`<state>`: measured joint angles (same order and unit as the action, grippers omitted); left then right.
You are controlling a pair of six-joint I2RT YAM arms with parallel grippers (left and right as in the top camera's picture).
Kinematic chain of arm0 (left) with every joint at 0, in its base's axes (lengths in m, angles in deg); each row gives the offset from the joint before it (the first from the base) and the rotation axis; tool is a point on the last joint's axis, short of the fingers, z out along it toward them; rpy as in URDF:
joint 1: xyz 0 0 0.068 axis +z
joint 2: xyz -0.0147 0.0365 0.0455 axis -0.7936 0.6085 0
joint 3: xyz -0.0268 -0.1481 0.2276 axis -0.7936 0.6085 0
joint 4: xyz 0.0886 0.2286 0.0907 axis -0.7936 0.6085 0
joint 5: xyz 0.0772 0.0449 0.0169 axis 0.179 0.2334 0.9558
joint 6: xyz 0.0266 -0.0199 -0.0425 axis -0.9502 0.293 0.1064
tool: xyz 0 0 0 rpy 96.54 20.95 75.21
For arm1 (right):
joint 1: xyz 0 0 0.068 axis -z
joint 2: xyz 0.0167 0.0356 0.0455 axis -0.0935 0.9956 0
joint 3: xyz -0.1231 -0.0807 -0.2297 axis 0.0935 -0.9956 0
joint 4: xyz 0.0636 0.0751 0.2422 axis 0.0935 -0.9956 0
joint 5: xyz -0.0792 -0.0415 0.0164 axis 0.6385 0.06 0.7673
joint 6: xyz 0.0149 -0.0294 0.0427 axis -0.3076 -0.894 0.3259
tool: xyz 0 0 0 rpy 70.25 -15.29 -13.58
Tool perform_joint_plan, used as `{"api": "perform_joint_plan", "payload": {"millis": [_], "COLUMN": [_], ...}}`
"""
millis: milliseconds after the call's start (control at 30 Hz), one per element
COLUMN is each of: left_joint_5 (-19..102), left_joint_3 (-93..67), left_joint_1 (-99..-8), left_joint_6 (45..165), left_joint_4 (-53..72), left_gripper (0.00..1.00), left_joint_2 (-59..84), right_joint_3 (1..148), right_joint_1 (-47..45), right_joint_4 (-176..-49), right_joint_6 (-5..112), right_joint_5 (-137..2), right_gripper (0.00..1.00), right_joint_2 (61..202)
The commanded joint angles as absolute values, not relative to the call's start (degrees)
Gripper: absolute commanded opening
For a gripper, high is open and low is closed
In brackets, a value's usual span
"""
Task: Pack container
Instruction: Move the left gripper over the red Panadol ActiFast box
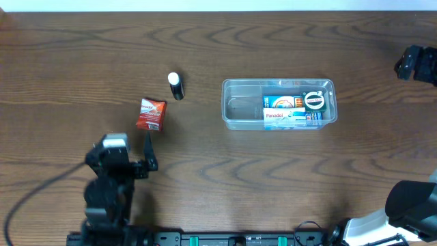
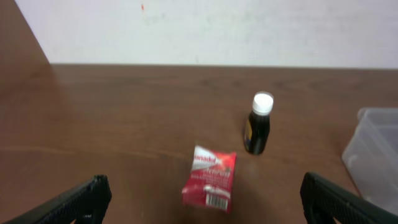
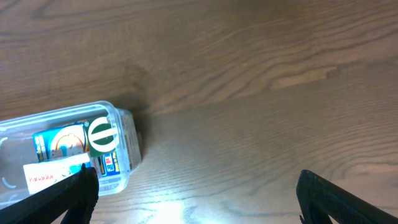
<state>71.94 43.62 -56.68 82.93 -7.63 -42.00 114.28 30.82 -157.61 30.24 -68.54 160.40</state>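
Wood-grain bench (image 1: 205, 41). Left end effector (image 2: 205, 186) gaping, empty; red packet (image 1: 151, 114) just ahead, container (image 1: 235, 109) farther to its right. Advise: lower squarely, straddle the packet, close gently. Right end effector (image 3: 196, 186) also gaping.

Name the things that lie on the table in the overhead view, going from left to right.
red packet → small dark bottle with a white cap → clear container, with boxes in its right part

Container (image 1: 235, 109) (clear) holds boxes (image 1: 283, 117).
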Motion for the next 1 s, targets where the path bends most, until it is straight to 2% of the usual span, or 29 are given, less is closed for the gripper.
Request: {"api": "perform_joint_plan", "payload": {"millis": [0, 200, 367, 967], "left_joint_5": [71.0, 70.5, 70.5, 71.0], "left_joint_3": [31.3, 13.9, 10.4, 10.4], "left_joint_1": [-56.3, -56.3, -56.3, -56.3], "left_joint_6": [81.5, 81.5, 81.5, 77.0], "left_joint_4": [-1.8, 11.5, 11.3, 1.4], "left_gripper": [0.98, 0.98, 0.98, 0.98], "left_joint_2": [-27.8, -2.1, 11.5, 31.8], "right_joint_3": [115.1, 115.1, 115.1, 115.1], "right_joint_1": [31.1, 31.1, 31.1, 31.1], "right_joint_4": [-157.7, -157.7, -157.7, -157.7], "right_joint_6": [30.3, 30.3, 30.2, 30.3], "right_joint_5": [-68.7, -68.7, -68.7, -68.7], "right_gripper": [0.99, 0.99, 0.99, 0.99], "right_joint_2": [160.0, 160.0, 160.0, 160.0]}}
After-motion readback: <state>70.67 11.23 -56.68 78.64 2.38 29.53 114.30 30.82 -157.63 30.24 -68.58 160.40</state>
